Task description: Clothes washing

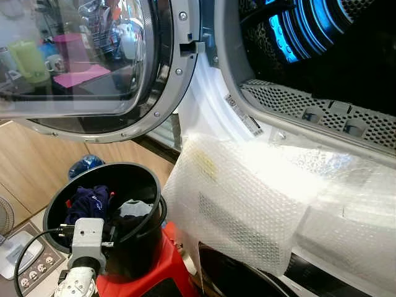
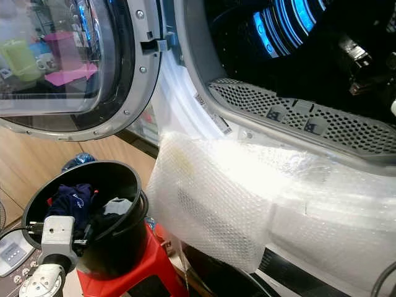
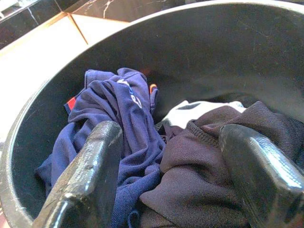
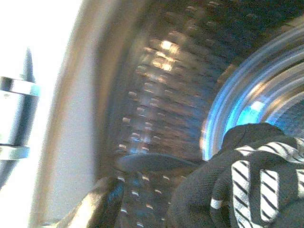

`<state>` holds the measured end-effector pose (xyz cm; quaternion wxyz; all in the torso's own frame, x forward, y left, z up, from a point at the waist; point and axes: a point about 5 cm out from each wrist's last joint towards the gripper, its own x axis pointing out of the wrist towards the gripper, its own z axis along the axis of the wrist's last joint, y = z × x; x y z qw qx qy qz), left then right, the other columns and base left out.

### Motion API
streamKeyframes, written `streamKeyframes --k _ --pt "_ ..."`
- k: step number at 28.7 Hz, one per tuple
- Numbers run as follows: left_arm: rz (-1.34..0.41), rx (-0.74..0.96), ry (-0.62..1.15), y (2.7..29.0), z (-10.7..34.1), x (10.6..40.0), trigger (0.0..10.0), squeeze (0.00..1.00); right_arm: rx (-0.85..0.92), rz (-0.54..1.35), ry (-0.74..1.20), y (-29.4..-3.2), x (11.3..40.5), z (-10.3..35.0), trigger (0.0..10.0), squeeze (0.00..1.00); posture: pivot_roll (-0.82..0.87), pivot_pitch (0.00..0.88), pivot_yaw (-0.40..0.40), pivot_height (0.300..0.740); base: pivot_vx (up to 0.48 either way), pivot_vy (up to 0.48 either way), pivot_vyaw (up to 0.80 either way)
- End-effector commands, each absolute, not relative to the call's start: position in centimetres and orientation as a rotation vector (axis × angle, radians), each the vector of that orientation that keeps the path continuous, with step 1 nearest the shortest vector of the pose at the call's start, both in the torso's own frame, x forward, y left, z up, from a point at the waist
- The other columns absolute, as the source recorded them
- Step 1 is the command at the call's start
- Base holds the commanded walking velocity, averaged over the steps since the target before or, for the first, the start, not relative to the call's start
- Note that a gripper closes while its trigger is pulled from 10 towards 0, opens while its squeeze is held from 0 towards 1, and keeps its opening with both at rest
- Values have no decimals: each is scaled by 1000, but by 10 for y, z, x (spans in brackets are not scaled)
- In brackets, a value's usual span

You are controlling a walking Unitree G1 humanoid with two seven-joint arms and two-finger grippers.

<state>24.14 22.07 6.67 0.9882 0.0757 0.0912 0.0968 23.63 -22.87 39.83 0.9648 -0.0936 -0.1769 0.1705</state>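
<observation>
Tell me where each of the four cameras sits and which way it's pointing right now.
Left eye: on the head, looking forward and down at the open washer door, drum and black bucket on a red stool; left wrist shows.
Right eye: beside it, same scene shifted.
Left wrist: looks down into the bucket at a blue garment and a dark garment; left gripper jaws open.
Right wrist: inside the drum, facing its perforated wall; striped cloth close by.
Shared: head and left wrist views show the bucket's clothes.
</observation>
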Motion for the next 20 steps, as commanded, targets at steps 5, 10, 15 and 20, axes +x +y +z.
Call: streamKeyframes --k 5,10,15,20 --pt "185 152 227 219 58 239 10000 0 -178 365 -391 -216 238 399 10000 0 -78 101 28 740 0 0 0" --pt "181 151 226 217 58 240 10000 0 -54 303 -400 -210 266 406 10000 0 -85 97 34 740 0 0 0" --pt "180 147 218 215 59 242 10000 0 10 24 -467 -229 303 435 10000 0 -76 94 33 740 0 0 0" --pt "180 147 218 215 59 242 10000 0 15 14 -470 -230 304 435 10000 0 -76 94 33 740 0 0 0"
